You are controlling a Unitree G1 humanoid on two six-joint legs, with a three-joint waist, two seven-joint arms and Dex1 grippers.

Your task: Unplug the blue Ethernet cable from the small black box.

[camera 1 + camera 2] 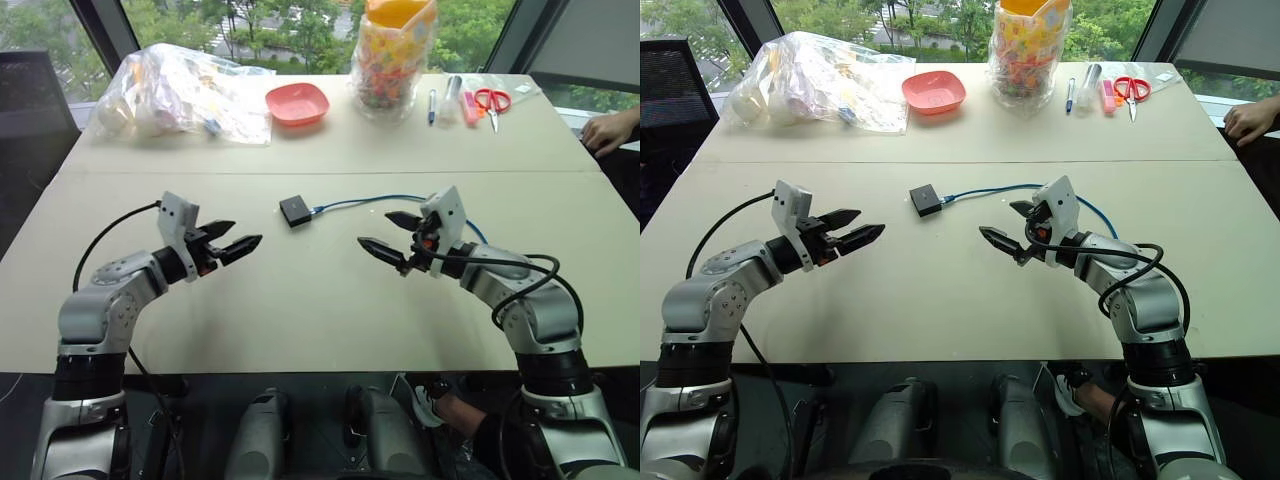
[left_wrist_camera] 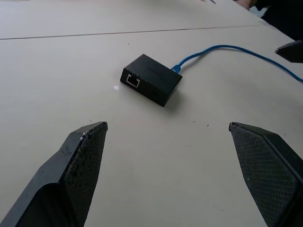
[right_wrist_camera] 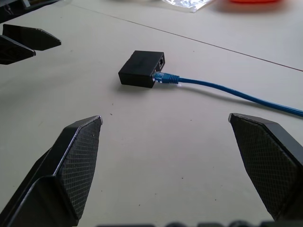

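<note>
Small black box [image 1: 294, 210] lies flat on the table [image 1: 300, 300] mid-scene, at about 12 o'clock from the gap between the two arms. Blue Ethernet cable [image 1: 365, 202] still plugged in: plug [image 3: 164, 78] seated in the box's side port, cord leaving toward 3 o'clock, curving behind the right arm. A second, empty port shows on the box's other side in the left wrist view.

Handling, judged: box looks light, rigid plastic, smooth; likely slides or lifts with the cable if pulled unbraced. Needs pinning or gripping across its flat sides. Cable is thin, limp, offers no stiffness; pulling the cord itself risks strain. Best hold is the plug body right at the port, latch tab probably needs pressing. Plug is small, easy to slip off.

Left end effector [image 1: 231, 240] at 8 o'clock from the box, fingers spread wide, empty, touching nothing, hovering above the table, aimed toward the box. Right end effector [image 1: 392, 236] at 4 o'clock from the box, also spread wide, empty, near the cable but apart from it. Both well short of the box; unplugging not yet begun.

Far edge at 12 o'clock: red bowl [image 1: 297, 102], plastic bags, scissors [image 1: 491, 102]; not involved.
</note>
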